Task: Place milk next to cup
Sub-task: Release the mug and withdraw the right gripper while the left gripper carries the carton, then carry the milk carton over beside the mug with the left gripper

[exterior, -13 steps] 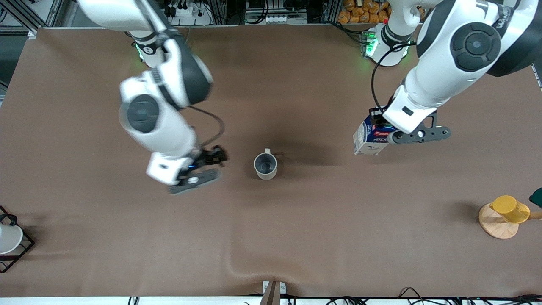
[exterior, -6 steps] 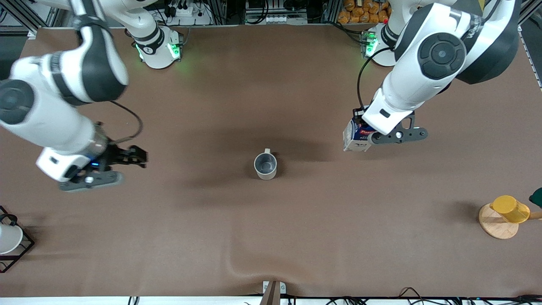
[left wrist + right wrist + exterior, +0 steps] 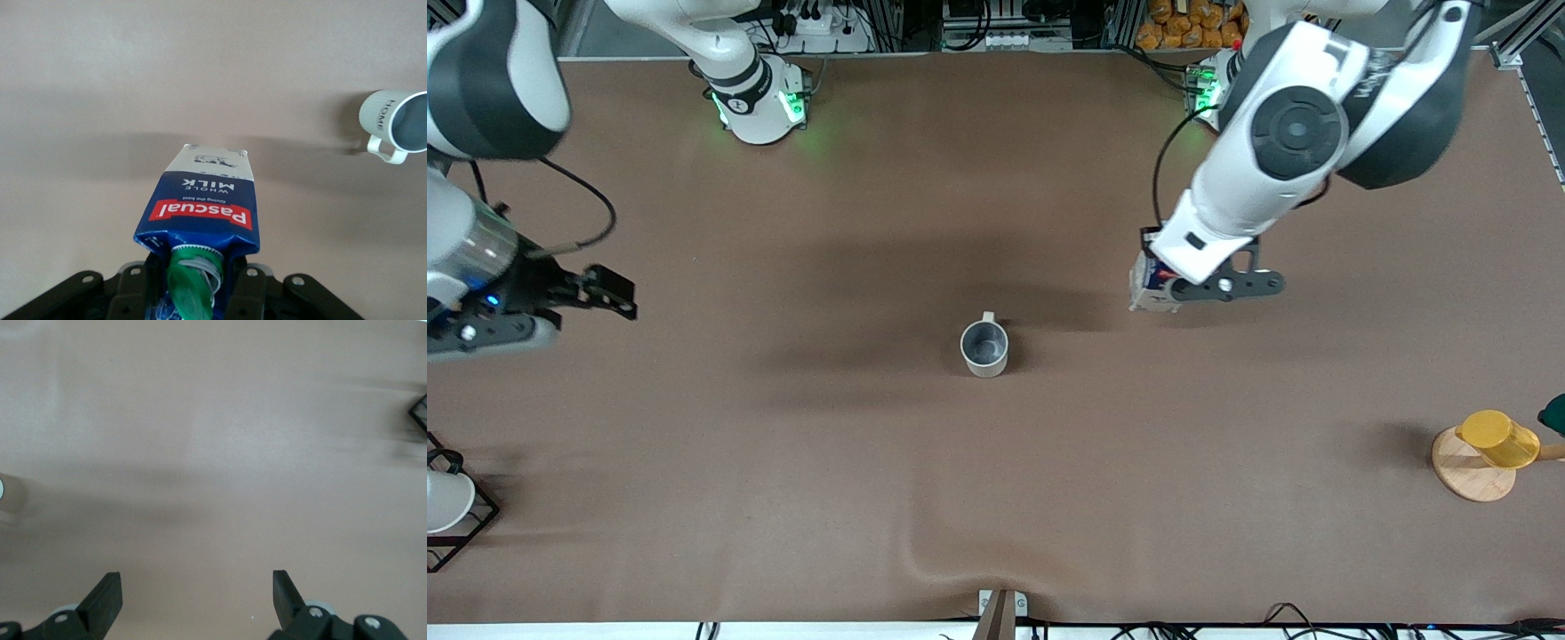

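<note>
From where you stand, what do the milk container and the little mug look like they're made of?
The milk, held by the left gripper, looks like coated paperboard: folded gable top, printed glossy label, a green cap that looks plastic. The cup looks like glazed ceramic: off-white ribbed wall, thick handle, smooth grey inside. The right gripper waits open.

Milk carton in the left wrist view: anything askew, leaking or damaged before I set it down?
Nothing stands out. The milk is gripped at its capped top in the left gripper, with no dents or drips showing, over bare table short of the cup, which stands upright. The right gripper waits open.
</note>
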Controlling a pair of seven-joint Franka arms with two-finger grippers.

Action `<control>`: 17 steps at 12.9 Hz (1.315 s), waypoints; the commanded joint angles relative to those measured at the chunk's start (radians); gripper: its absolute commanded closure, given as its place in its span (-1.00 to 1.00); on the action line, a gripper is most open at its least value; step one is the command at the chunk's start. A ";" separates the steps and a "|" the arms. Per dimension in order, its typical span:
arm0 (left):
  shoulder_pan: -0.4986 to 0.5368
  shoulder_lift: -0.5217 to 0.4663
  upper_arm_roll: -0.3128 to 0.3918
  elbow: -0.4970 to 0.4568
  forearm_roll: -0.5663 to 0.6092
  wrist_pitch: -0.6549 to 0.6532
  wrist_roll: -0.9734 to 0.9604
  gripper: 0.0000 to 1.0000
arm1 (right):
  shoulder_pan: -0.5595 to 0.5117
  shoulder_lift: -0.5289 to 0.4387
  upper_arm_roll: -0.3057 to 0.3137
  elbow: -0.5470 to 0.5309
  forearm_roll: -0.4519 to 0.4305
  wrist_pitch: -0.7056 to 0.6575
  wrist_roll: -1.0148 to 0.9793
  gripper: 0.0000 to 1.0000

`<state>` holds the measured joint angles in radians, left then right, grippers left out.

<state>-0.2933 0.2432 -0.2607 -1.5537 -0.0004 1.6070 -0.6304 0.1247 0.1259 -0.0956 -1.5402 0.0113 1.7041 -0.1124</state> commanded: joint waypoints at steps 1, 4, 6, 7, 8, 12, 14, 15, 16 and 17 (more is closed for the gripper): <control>-0.078 0.068 0.003 0.067 -0.004 -0.012 -0.098 0.83 | -0.077 -0.067 0.022 -0.046 -0.010 0.000 -0.088 -1.00; -0.153 0.166 0.005 0.128 -0.004 0.023 -0.149 0.82 | -0.129 -0.097 0.027 -0.043 -0.010 -0.030 -0.127 -1.00; -0.197 0.209 0.005 0.129 -0.003 0.100 -0.192 0.82 | -0.166 -0.120 0.039 -0.040 -0.010 -0.079 -0.118 -1.00; -0.213 0.226 0.005 0.129 -0.004 0.134 -0.212 0.82 | -0.172 -0.127 0.039 -0.038 -0.010 -0.093 -0.113 -1.00; -0.230 0.238 0.003 0.129 -0.004 0.161 -0.227 0.82 | -0.172 -0.130 0.037 -0.037 -0.010 -0.107 -0.112 -1.00; -0.302 0.301 0.012 0.174 -0.004 0.209 -0.230 0.83 | -0.169 -0.146 0.036 -0.037 -0.010 -0.146 0.006 -1.00; -0.328 0.362 0.015 0.231 -0.003 0.218 -0.279 0.82 | -0.163 -0.167 0.037 -0.037 -0.010 -0.165 0.040 -1.00; -0.333 0.387 0.017 0.250 -0.003 0.229 -0.308 0.82 | -0.162 -0.173 0.039 -0.035 -0.010 -0.173 0.040 -1.00; -0.334 0.398 0.017 0.253 -0.003 0.249 -0.308 0.82 | -0.159 -0.173 0.042 -0.031 -0.008 -0.178 0.040 -1.00; -0.339 0.407 0.017 0.253 -0.003 0.258 -0.313 0.82 | -0.151 -0.172 0.048 -0.015 -0.005 -0.179 0.043 -1.00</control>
<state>-0.6147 0.6058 -0.2559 -1.3551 -0.0004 1.8572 -0.9192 -0.0228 -0.0164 -0.0701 -1.5464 0.0106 1.5330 -0.0932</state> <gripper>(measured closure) 0.599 0.000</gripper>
